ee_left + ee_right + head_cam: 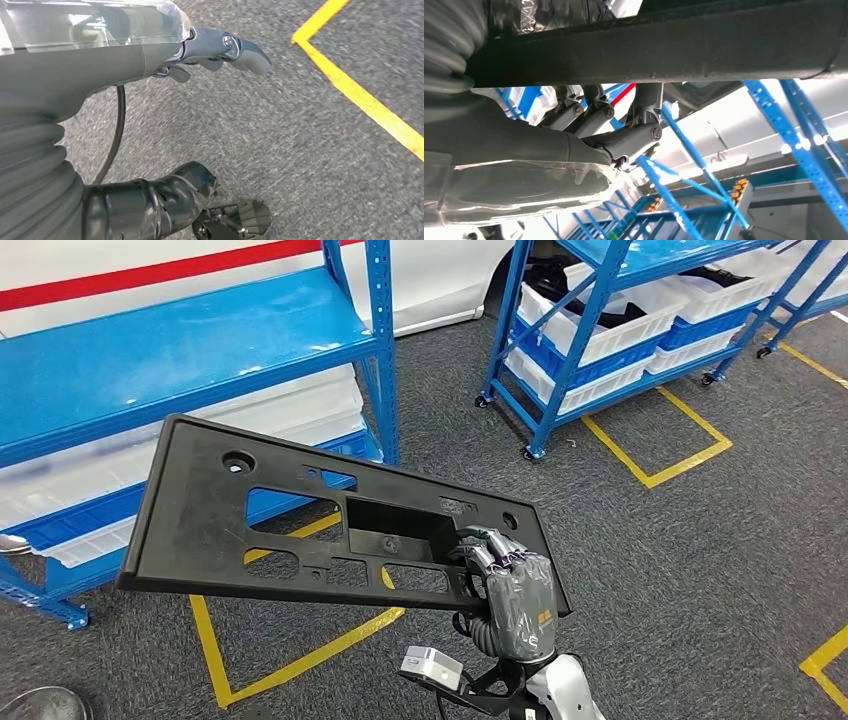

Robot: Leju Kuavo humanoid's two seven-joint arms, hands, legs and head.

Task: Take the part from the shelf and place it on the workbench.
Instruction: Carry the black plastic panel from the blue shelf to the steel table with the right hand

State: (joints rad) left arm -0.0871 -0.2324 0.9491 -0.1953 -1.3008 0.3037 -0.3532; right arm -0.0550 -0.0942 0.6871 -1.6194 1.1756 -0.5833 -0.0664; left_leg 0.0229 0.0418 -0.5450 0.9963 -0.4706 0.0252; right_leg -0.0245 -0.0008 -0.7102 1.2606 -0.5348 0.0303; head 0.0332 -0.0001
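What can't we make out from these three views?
- Workbench: the head view reaches just shelving and floor.
- Left hand fingers: mostly hidden behind the hand's own body in the blurred left wrist view.
- Right hand thumb: hidden behind the part in the head view.
- Part's far side: the right wrist view catches just its edge.

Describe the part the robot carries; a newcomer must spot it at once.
Start at the blue shelf on the left. In front of it, the right hand grips one edge of the part, a flat black plastic panel held tilted. Unlike the white bins, it is pierced by rectangular cutouts.
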